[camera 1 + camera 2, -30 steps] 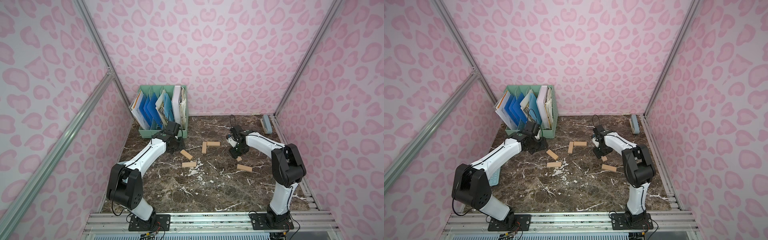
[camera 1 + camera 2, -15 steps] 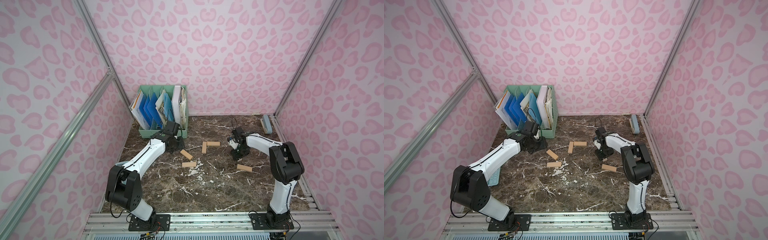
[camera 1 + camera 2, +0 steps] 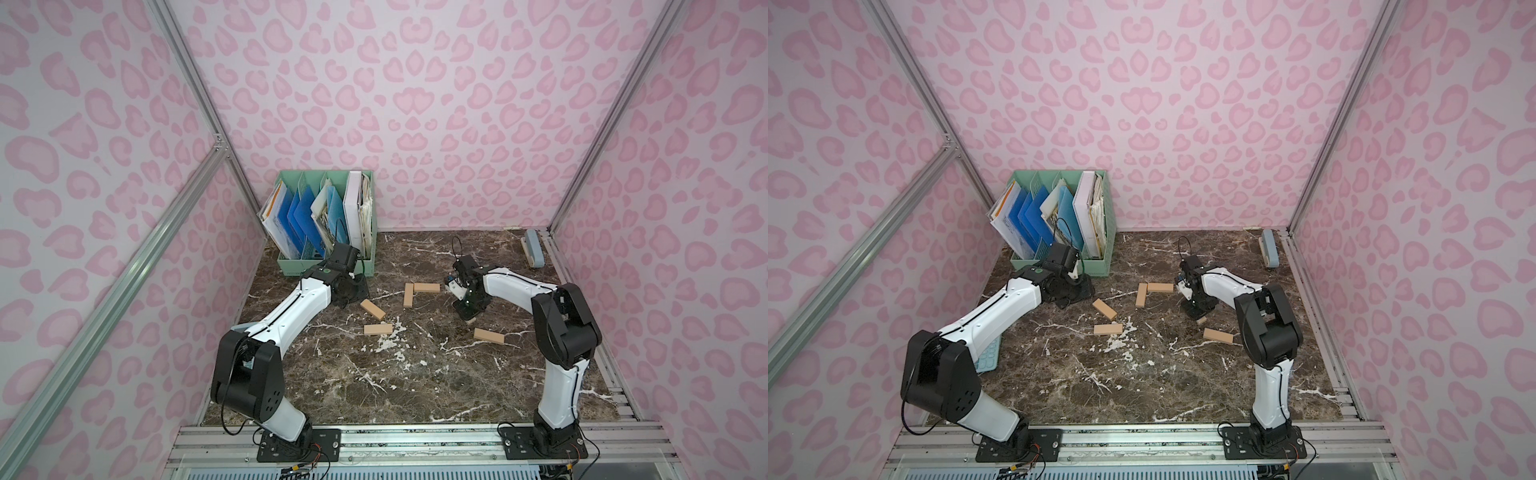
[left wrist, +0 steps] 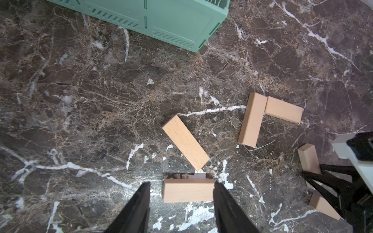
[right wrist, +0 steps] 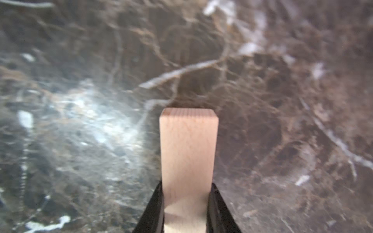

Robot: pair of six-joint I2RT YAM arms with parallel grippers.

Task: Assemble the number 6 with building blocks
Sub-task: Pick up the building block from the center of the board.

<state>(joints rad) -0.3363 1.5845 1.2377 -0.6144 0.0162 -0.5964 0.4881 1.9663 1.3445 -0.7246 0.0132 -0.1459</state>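
Only two flat tan wooden planks form a corner so far; the right gripper pinches a third plank, and the left gripper is open and empty.

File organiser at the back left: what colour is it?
The file organiser is mint green. Its side wall shows best in the left wrist view.

— What is laid where?
— On the table, a plank is joined to a cross plank. To their left a tilted plank is laid, a front plank before it.
— And right?
— A gripped plank is held in the right gripper, a right plank before it. The box is set back left, the bar back right.
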